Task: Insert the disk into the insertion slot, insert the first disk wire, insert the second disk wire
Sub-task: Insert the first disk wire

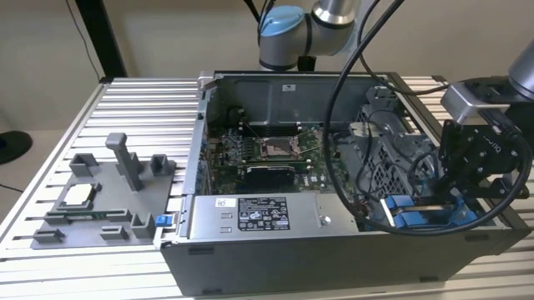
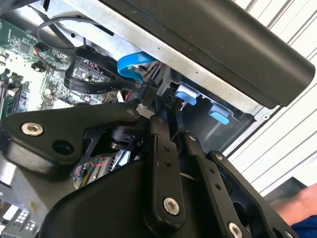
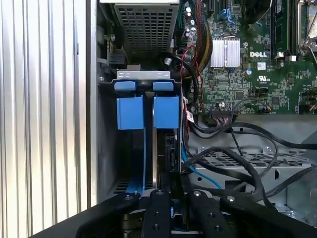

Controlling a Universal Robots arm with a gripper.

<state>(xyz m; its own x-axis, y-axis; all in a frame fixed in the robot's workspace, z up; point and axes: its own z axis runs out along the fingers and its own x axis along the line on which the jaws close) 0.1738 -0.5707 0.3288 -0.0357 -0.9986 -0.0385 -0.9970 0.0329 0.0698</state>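
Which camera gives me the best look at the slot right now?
First wrist view: it looks straight along the slot, both blue tabs plain. The exterior view shows the tabs from the side, among cables; the second wrist view catches two tabs at an angle.

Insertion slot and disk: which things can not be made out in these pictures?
- Disk: in the first wrist view a narrow dark edge shows; the insertion slot hides the rest.
- Part of the slot: covered by the gripper.
- Exterior view: black cables cross the slot.

Fixture (image 1: 104,200) at exterior view's left of case (image 1: 334,262) — hand (image 1: 446,199) above insertion slot (image 3: 130,113).
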